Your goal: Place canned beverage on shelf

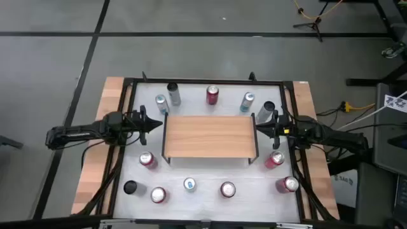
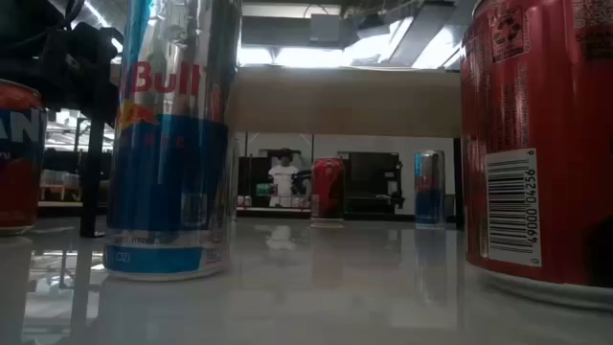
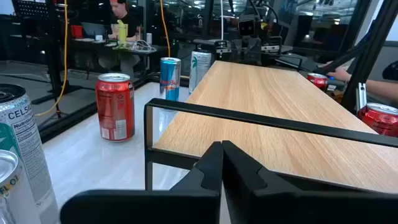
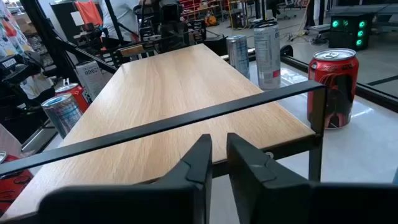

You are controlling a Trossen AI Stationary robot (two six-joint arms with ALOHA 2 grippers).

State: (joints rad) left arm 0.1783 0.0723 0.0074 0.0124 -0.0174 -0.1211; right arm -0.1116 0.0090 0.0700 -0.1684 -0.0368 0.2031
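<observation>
The shelf (image 1: 210, 135), a light wooden board on thin black legs, stands in the middle of the white tabletop with nothing on it. Several canned beverages stand upright on the tabletop around it, among them a red can (image 1: 212, 95) behind the shelf and a red can (image 1: 147, 159) near its front left corner. My left gripper (image 1: 158, 124) is shut, level at the shelf's left end (image 3: 186, 112). My right gripper (image 1: 259, 129) is slightly open at the shelf's right end (image 4: 261, 99). Neither holds anything.
Blue-silver cans (image 1: 173, 94) (image 1: 247, 102) stand along the far side, and more cans (image 1: 189, 184) (image 1: 227, 189) (image 1: 287, 184) along the near side. A black frame (image 1: 203, 81) runs round the tabletop. A person sits in the room beyond (image 3: 121, 15).
</observation>
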